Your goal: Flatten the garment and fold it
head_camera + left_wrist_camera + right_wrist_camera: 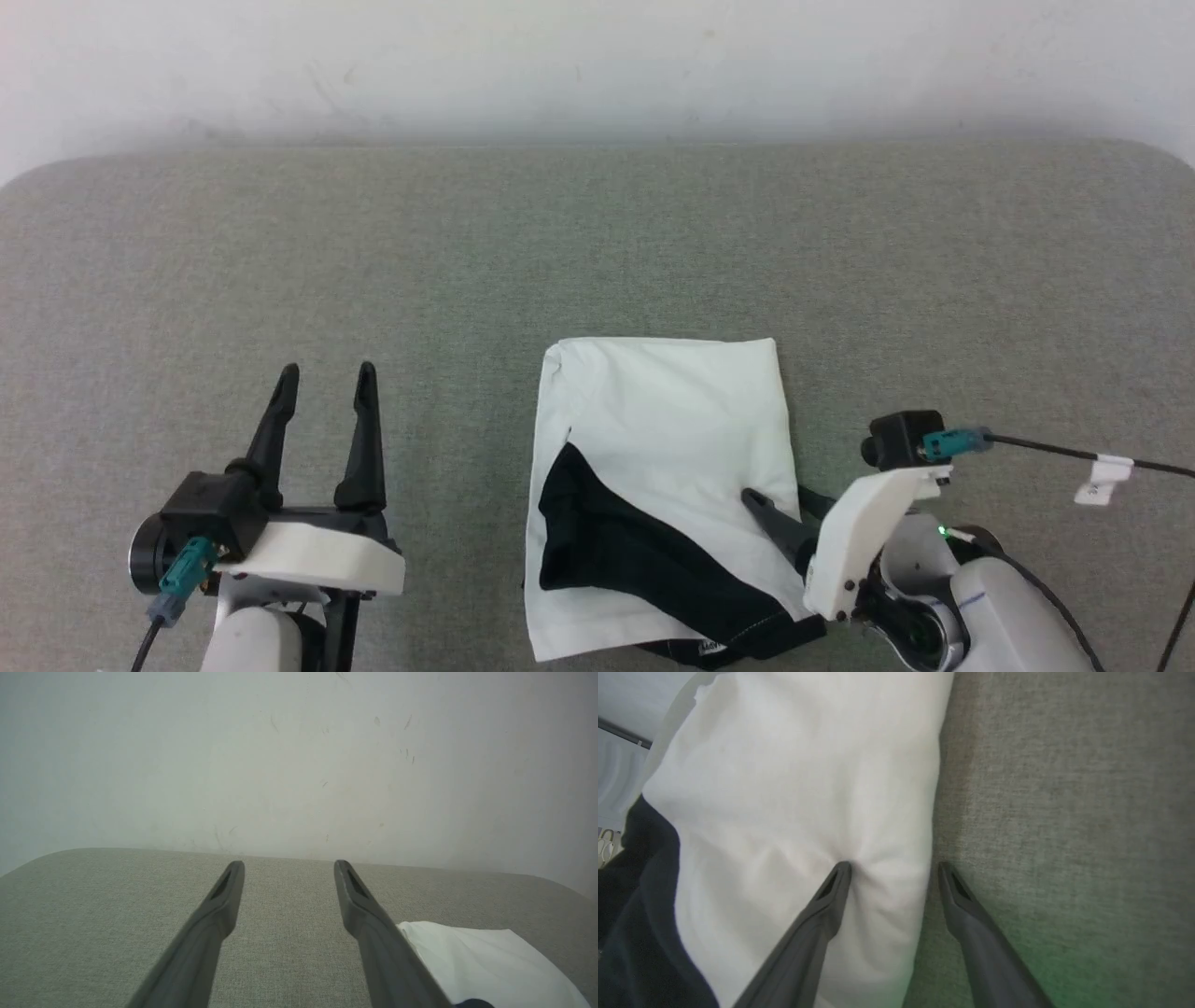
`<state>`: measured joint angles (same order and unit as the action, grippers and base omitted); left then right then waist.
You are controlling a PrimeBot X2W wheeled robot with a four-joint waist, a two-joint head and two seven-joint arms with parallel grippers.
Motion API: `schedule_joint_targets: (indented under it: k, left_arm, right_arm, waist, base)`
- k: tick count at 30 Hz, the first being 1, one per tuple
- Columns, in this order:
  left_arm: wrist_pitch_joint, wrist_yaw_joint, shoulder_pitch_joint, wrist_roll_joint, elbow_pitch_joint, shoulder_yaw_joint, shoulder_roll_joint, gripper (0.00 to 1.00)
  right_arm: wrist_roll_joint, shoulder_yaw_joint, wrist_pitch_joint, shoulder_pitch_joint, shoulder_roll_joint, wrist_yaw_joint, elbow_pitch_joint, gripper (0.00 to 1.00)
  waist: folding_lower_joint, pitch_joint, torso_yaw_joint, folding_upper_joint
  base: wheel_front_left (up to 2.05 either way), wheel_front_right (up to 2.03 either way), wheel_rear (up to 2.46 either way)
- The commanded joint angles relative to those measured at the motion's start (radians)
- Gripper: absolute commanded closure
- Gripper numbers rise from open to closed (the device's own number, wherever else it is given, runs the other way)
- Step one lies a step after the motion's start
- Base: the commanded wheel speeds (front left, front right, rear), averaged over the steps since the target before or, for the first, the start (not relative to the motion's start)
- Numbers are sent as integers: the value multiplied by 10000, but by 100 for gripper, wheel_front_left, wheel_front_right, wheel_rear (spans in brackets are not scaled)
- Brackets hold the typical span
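Left pincer (328, 371), lower left of frame: fingers apart, holding nothing, well clear of cloth. Garment (667, 411) lower centre on desk (597, 243), folded, black sleeve (607, 551) loose on top. Right pincer (780, 499), lower right: fingers apart, straddling garment's right edge, one tip dimpling white cloth. Likely risk: pinching top layer only, dragging the fold open.

We look across a broad grey-green woven fabric tabletop (597, 243) with rounded far corners and an even weave. Behind it we see a pale off-white wall (597, 65) bearing a few faint dark scuffs (406, 756).
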<state>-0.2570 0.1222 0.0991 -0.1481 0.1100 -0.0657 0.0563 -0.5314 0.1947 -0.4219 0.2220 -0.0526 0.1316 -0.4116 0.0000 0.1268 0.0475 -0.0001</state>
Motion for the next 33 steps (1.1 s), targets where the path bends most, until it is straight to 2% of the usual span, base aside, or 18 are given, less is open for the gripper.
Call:
schedule_joint_targets:
  k: [1, 2, 3, 4, 5, 6, 7, 10, 13, 14, 19, 26, 33]
  left_arm:
    - [-47, 51, -29, 16, 36, 21, -35, 0]
    - [-47, 53, -33, 16, 49, 27, -36, 0]
    - [-47, 54, -36, 13, 59, 30, -37, 0]
    - [-47, 55, -42, 11, 68, 30, -38, 0]
    - [-47, 56, -51, 9, 75, 26, -39, 0]
    - [-47, 57, -63, 8, 76, 13, -39, 0]
    - [-47, 57, -82, 5, 69, -16, -40, 0]
    - [-47, 44, -154, -4, 11, -149, -41, 0]
    - [-47, 40, -194, 7, -46, -237, -42, 0]
    - [-47, 40, -194, 7, -46, -237, -42, 0]
    - [-47, 34, -183, 42, -226, -332, -41, 0]
    - [-47, -45, 28, 168, -535, -295, -47, 0]
    - [-47, -65, 401, 363, -809, -285, 71, 0]
  right_arm:
    - [-119, 129, -144, 169, 24, -9, -267, 0]
    - [-233, 216, -213, 240, 24, -9, -411, 0]
    - [-314, 297, -254, 309, 24, -9, -535, 32]
    - [-348, 373, -268, 374, 24, -9, -639, 59]
    - [-364, 446, -261, 428, 24, -9, -707, 64]
    - [-327, 483, -198, 483, 24, -9, -734, 96]
    - [-180, 502, -141, 548, 24, -9, -758, 100]
    - [668, 478, -19, 808, 24, -9, -632, 100]
    - [2244, 492, -247, 1177, 24, -9, -195, 100]
    - [2244, 492, -247, 1177, 24, -9, -195, 100]
    - [4721, 905, -1253, 1740, -175, -9, 726, 100]
    - [5393, 1735, -1921, 2456, -1860, -9, 1399, 100]
    - [5460, 2325, -1719, 3386, -3476, -9, 1155, 100]
  waist:
    - [0, 28, 81, 1]
    - [0, 24, 106, 1]
    - [0, 19, 125, 1]
    - [0, 10, 139, 1]
    - [0, -2, 143, 1]
    - [0, -10, 134, 1]
    - [0, -17, 105, 1]
    - [0, -22, -93, 1]
    - [0, 14, -401, 1]
    - [0, 14, -401, 1]
    - [0, 195, -1067, 1]
    - [0, 630, -2126, 1]
    - [0, 1356, -3126, 1]
  base:
    - [0, 0, 0]
    - [0, 0, 0]
    - [0, 0, 0]
    - [0, 0, 0]
    - [0, 0, 0]
    - [0, 0, 0]
    - [0, 0, 0]
    - [0, 0, 0]
    - [0, 0, 0]
    - [0, 0, 0]
    - [0, 0, 0]
    - [0, 0, 0]
    - [0, 0, 0]
